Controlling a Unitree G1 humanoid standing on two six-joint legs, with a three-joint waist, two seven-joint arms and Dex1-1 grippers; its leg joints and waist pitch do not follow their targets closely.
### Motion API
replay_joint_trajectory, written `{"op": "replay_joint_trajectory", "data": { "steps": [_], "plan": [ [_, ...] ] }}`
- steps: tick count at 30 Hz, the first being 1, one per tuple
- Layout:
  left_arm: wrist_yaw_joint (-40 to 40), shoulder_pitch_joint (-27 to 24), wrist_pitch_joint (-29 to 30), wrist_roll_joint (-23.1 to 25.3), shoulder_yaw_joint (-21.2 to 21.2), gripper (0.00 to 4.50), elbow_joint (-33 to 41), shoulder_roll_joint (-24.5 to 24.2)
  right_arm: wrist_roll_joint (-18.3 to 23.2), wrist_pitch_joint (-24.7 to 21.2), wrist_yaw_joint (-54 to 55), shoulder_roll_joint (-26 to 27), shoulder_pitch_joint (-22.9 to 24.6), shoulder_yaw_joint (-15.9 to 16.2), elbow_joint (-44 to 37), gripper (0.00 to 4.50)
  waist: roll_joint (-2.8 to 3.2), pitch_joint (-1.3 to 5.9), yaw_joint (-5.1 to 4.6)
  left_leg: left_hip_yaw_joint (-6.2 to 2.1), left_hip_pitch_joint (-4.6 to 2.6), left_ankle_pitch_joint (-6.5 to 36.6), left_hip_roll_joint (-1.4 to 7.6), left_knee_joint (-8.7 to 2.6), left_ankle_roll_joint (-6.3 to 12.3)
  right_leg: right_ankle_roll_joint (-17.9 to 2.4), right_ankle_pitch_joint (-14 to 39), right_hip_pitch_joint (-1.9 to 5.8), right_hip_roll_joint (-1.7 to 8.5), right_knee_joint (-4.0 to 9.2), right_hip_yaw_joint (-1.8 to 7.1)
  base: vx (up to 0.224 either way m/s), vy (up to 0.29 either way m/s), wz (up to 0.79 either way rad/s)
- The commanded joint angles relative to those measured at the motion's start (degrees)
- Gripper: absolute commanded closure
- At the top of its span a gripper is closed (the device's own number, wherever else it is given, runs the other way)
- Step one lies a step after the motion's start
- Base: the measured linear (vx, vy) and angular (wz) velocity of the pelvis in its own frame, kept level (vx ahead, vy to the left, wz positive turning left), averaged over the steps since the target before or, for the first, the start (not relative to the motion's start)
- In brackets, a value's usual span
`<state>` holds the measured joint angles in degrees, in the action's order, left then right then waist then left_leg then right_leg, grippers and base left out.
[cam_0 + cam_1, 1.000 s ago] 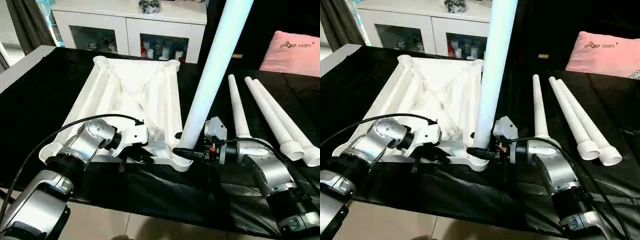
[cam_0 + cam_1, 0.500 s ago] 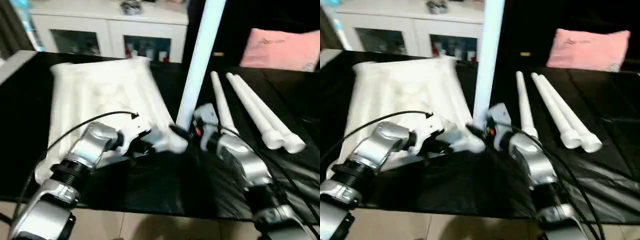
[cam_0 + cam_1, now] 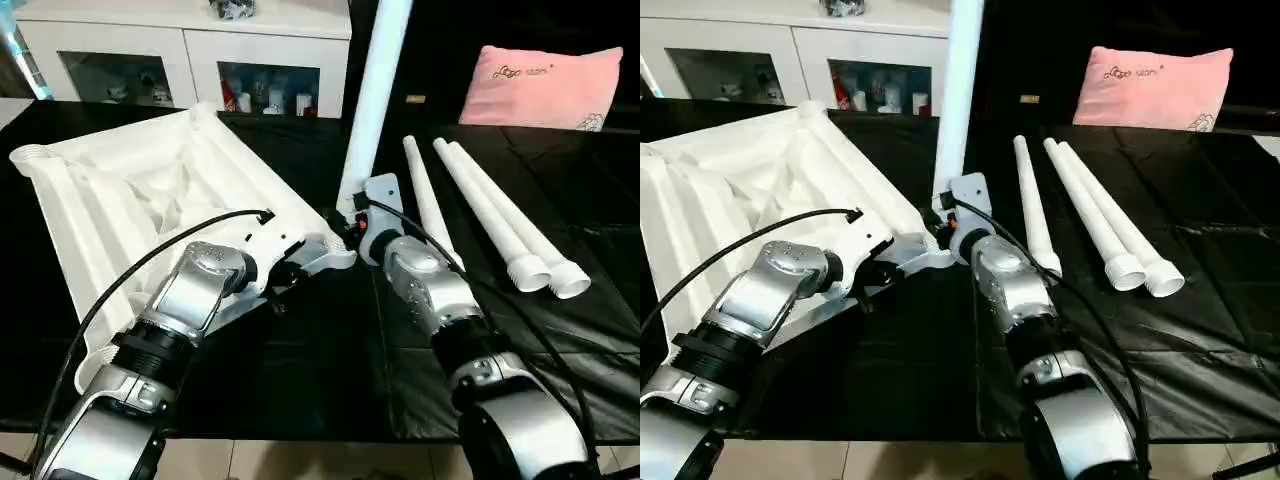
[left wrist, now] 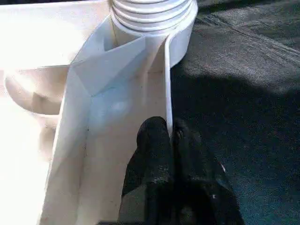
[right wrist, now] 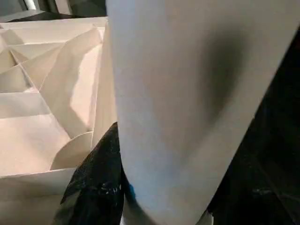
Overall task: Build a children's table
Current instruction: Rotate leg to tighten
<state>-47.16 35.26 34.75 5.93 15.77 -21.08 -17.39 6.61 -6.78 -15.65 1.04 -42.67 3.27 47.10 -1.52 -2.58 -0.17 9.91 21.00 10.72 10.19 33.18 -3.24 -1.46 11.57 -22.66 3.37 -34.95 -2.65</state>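
Left gripper pinched tight on rim of white ribbed plastic tabletop lying underside-up on black cloth, right gripper closed round upright white tapered leg at near corner socket — keep it vertical, twist w/ steady downward pressure.

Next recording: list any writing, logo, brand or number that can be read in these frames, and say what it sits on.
Pink pillow: dark script printed along its upper part, with a small mark at its lower corner; both too small to read.
Bottles behind the glass doors of the white cabinet: labels too small and blurred to read.
Tabletop, legs and the robot's arms: no writing visible.
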Motion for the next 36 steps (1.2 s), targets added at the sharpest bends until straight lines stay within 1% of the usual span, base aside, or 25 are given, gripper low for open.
{"op": "replay_joint_trajectory", "data": {
  "steps": [1, 2, 3, 4, 6, 7, 8, 9, 10, 13, 14, 17, 18, 19, 20, 21, 22, 23, 25, 26, 28, 30, 31, 34, 36],
  "plan": [
    [-1.8, 0.3, -0.5, -2.0, 0.9, 4.5, 4.9, 1.0, -1.0, -4.4, 2.1, 0.0, 3.5, -0.1, 8.8, 2.24, 0.76, 2.79, 0.63, -0.92, -0.23, 11.3, 2.83, -4.08, 0.68, -13.0, 8.4, 2.61, 4.67, 4.27, 2.75, 0.0, 0.0, 0.0],
    [-1.6, 0.3, -0.5, -2.0, 0.9, 4.5, 4.9, 1.0, -0.8, -4.2, 2.3, 0.0, 3.4, -0.5, 9.1, 2.24, 0.77, 2.73, 0.64, -0.95, -0.37, 12.6, 2.89, -4.14, 0.35, -12.6, 10.2, 2.52, 4.72, 4.45, 2.79, 0.0, 0.0, 0.0],
    [-1.6, 0.3, -0.5, -2.0, 0.8, 4.5, 4.9, 1.0, -0.8, -4.2, 2.3, 0.0, 3.4, -0.5, 9.2, 1.87, 0.8, 2.74, 0.62, -0.98, -0.45, 13.4, 2.92, -4.17, 0.05, -12.4, 11.3, 2.45, 4.72, 4.55, 2.85, 0.0, 0.0, 0.0],
    [-1.6, 0.2, -0.5, -2.0, 0.8, 4.5, 4.9, 0.9, -0.7, -4.1, 2.4, 0.0, 3.4, -0.7, 9.3, 1.87, 0.8, 2.74, 0.62, -0.98, -0.45, 13.4, 2.92, -4.17, 0.05, -12.4, 11.3, 2.45, 4.72, 4.55, 2.85, 0.0, 0.0, 0.0],
    [-1.5, 0.1, -0.8, -2.0, 0.7, 4.5, 4.8, 0.9, -0.8, -3.5, 2.4, -0.1, 3.4, -1.2, 9.9, 1.82, 1.05, 3.13, 1.06, -0.83, -0.63, 11.2, 2.98, -3.89, 0.0, -13.1, 6.5, 2.51, 4.68, 4.04, 2.97, 0.0, 0.0, 0.0],
    [-1.5, 0.1, -1.0, -2.0, 0.7, 4.5, 4.7, 0.9, -0.8, -3.2, 2.5, -0.1, 3.4, -1.4, 10.0, 1.6, 0.97, 3.14, 1.09, -0.82, -0.49, 10.3, 2.96, -3.91, 0.19, -13.3, 4.7, 2.64, 4.59, 3.85, 2.93, 0.0, 0.0, 0.0],
    [-1.5, 0.1, -1.1, -2.0, 0.7, 4.5, 4.6, 0.9, -0.9, -3.0, 2.5, -0.1, 3.4, -1.5, 10.1, 1.6, 1.11, 3.13, 1.19, -0.78, -0.44, 9.7, 2.9, -3.88, 0.4, -13.4, 3.3, 2.66, 4.54, 3.76, 2.89, 0.0, 0.0, 0.0],
    [-1.4, 0.1, -1.4, -2.0, 0.6, 4.5, 4.3, 0.8, -0.9, -2.4, 2.4, -0.2, 3.4, -1.7, 10.1, 1.37, 1.05, 3.11, 1.27, -0.72, -0.46, 9.4, 2.82, -3.86, 0.67, -13.9, 1.9, 2.75, 4.47, 3.68, 2.79, 0.0, 0.0, 0.0],
    [-1.2, 0.2, -1.6, -2.0, 0.7, 4.5, 3.9, 0.7, -0.8, -1.8, 2.1, -0.3, 3.6, -1.9, 10.0, 1.37, 1.18, 3.11, 1.38, -0.72, -0.5, 9.5, 2.84, -3.84, 0.68, -14.0, 2.0, 2.76, 4.57, 3.7, 2.81, 0.0, 0.0, 0.0],
    [-0.8, 0.4, -3.2, -1.0, 1.2, 4.5, 2.5, 0.1, -1.0, -0.3, 0.2, -0.7, 5.2, -1.5, 7.5, 1.19, 1.07, 3.17, 1.81, -0.66, -0.54, 9.2, 2.81, -3.74, 0.67, -13.9, 2.2, 2.86, 4.6, 3.75, 2.86, 0.0, 0.0, 0.0],
    [-0.7, 0.6, -4.0, -0.8, 1.2, 4.5, 1.7, -0.1, -1.0, 0.1, -0.7, -1.2, 6.7, -1.1, 5.1, 1.08, 1.21, 3.33, 2.13, -0.62, -0.59, 8.1, 2.84, -3.68, 0.81, -13.6, 0.0, 2.93, 4.42, 3.49, 2.86, 0.0, 0.0, 0.0],
    [-0.5, 0.8, -4.6, -0.7, 1.0, 4.5, 0.7, -0.1, -1.1, 0.8, -3.1, -2.0, 9.6, 0.0, 0.7, 0.83, 1.27, 3.24, 2.43, -0.61, -0.58, 7.8, 2.83, -3.67, 1.36, -13.8, -1.2, 3.04, 4.43, 3.48, 2.81, 0.0, 0.0, 0.0],
    [-0.5, 0.9, -4.9, -0.7, 1.0, 4.5, 0.4, -0.2, -1.0, 1.3, -4.2, -2.4, 11.3, 0.3, -1.6, 0.76, 1.39, 3.18, 2.46, -0.6, -0.5, 8.1, 2.79, -3.67, 1.46, -13.8, -1.0, 3.02, 4.48, 3.51, 2.84, 0.0, 0.0, 0.0],
    [-0.5, 1.0, -5.3, -0.6, 0.9, 4.5, 0.0, -0.3, -0.7, 1.5, -5.5, -2.8, 12.9, 0.6, -3.9, 0.65, 1.19, 3.21, 2.6, -0.67, -0.51, 8.3, 2.86, -3.73, 1.42, -13.4, -0.3, 3.13, 4.56, 3.56, 2.85, 0.0, 0.0, 0.0],
    [-0.6, 1.0, -5.5, -0.6, 1.0, 4.5, -0.2, -0.4, -0.5, 1.5, -6.3, -3.0, 13.7, 0.8, -5.2, 0.54, 1.18, 3.12, 2.73, -0.64, -0.52, 8.6, 2.84, -3.73, 1.6, -13.2, 0.4, 3.1, 4.48, 3.7, 2.83, 0.0, 0.0, 0.0],
    [-1.1, 1.1, -6.8, -0.5, 1.2, 4.5, -0.6, -0.7, -0.2, 1.8, -7.4, -3.8, 15.7, 1.1, -8.0, 0.47, 1.46, 3.1, 2.74, -0.77, -0.42, 8.9, 2.8, -3.81, 1.48, -13.1, 1.5, 3.14, 4.53, 3.74, 2.8, 0.0, 0.0, 0.0],
    [-1.1, 1.1, -7.1, -0.5, 1.3, 4.5, -0.7, -0.8, -0.2, 1.9, -7.7, -3.9, 16.2, 1.2, -8.6, 0.43, 1.35, 3.02, 2.78, -0.68, -0.54, 9.5, 2.85, -3.84, 1.44, -12.8, 2.3, 2.99, 4.5, 4.02, 2.8, 0.0, 0.0, 0.0],
    [-1.2, 1.1, -7.3, -0.6, 1.3, 4.5, -0.8, -0.8, -0.1, 1.9, -8.0, -4.1, 16.6, 1.2, -9.2, 0.32, 1.23, 3.08, 2.76, -0.74, -0.49, 9.6, 2.81, -3.82, 1.28, -12.7, 3.1, 3.14, 4.53, 3.95, 2.83, 0.0, 0.0, 0.0],
    [-2.1, 1.0, -8.4, -0.8, 1.6, 4.5, -1.4, -1.3, 0.7, 1.5, -10.5, -5.6, 19.5, 1.5, -13.9, 0.1, 1.43, 2.98, 2.75, -0.77, -0.47, 10.1, 2.79, -3.84, 1.15, -12.7, 4.6, 2.99, 4.5, 4.07, 2.81, 0.0, 0.0, 0.0],
    [-2.8, 0.9, -9.6, -0.7, 2.0, 4.5, -1.8, -1.7, 1.1, 1.1, -11.9, -6.6, 21.1, 1.6, -16.5, 0.05, 1.33, 2.91, 2.94, -0.75, -0.49, 10.1, 2.79, -3.8, 1.44, -11.9, 4.8, 3.04, 4.39, 4.3, 2.87, 0.0, 0.0, 0.0],
    [-3.3, 0.9, -10.6, -0.6, 2.3, 4.5, -2.3, -1.9, 1.4, 0.7, -12.7, -7.3, 22.2, 1.7, -18.4, 0.02, 1.32, 3.1, 3.04, -0.79, -0.37, 9.0, 2.76, -3.74, 1.75, -12.1, 3.0, 3.15, 4.43, 4.08, 2.85, 0.0, 0.0, 0.0],
    [-6.1, 0.5, -13.8, -0.6, 3.3, 4.5, -3.6, -3.1, 2.5, 0.0, -15.5, -10.1, 25.0, 0.8, -23.2, 0.02, 1.27, 2.94, 3.07, -0.79, -0.26, 9.1, 2.66, -3.73, 2.16, -12.3, 3.0, 3.18, 4.36, 4.25, 2.75, 0.0, 0.0, 0.0],
    [-6.6, 0.5, -14.3, -0.6, 3.5, 4.5, -3.9, -3.3, 2.8, -0.2, -16.0, -10.8, 25.5, 0.4, -24.1, 0.02, 1.29, 3.01, 3.14, -0.82, -0.27, 9.1, 2.71, -3.66, 2.44, -12.1, 3.3, 3.29, 4.5, 4.08, 2.83, 0.0, 0.0, 0.0],
    [-7.0, 0.6, -15.0, -0.4, 3.7, 4.5, -4.5, -3.5, 3.3, -0.4, -16.9, -11.6, 25.9, 0.0, -25.0, 0.02, 1.44, 2.83, 3.16, -0.74, -0.25, 9.3, 2.69, -3.63, 2.39, -12.0, 5.9, 3.04, 4.56, 4.29, 2.8, 0.0, 0.0, 0.0],
    [-7.5, 0.7, -16.3, -0.3, 3.9, 4.5, -5.5, -3.9, 4.0, -0.5, -18.9, -13.3, 26.6, -0.3, -26.5, 0.02, 1.46, 2.86, 3.24, -0.76, -0.33, 9.3, 2.73, -3.59, 2.37, -12.0, 6.2, 3.05, 4.51, 4.3, 2.79, 0.0, 0.0, 0.0]
  ]
}}
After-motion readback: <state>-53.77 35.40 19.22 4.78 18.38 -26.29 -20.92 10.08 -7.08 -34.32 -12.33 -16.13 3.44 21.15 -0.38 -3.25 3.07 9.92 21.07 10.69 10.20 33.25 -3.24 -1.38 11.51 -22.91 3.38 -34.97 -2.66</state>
